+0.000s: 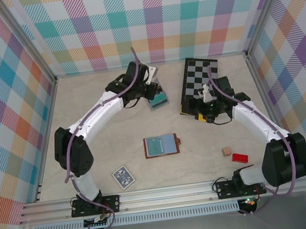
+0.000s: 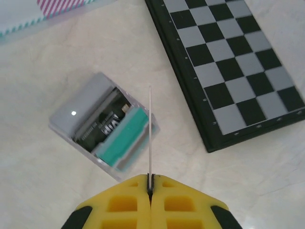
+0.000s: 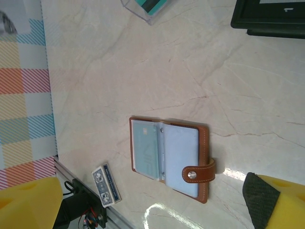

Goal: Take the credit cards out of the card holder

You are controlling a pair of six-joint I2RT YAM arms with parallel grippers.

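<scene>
**A:** Where is the card holder?

**B:** The card holder (image 1: 162,145) lies open and flat at the middle of the tabletop (image 1: 80,104). It is brown stitched leather with smooth blue-grey pockets facing up. Its snap tab points toward the right edge. Its long axis runs left to right, and its spine runs near to far. A pale teal card (image 3: 145,152) sits in the left pocket.

**A:** And the claws?

**B:** The right claw (image 3: 151,198) is spread wide and holds nothing. In its wrist view the yellow fingers (image 3: 28,202) frame the holder. From above it hangs at the chessboard (image 1: 202,81), so the holder lies toward the near edge and to its left. The left claw (image 2: 150,179) is pinched tight on a thin card (image 2: 150,133), seen edge-on as a pale line. It is by the grey-and-teal box (image 2: 105,126), toward the far edge.

**A:** Which arm is nearer?

**B:** The right arm looks nearer. The right one is free, so the reach probably falls to it. The flat leather may slide unless it is pinned.
</scene>
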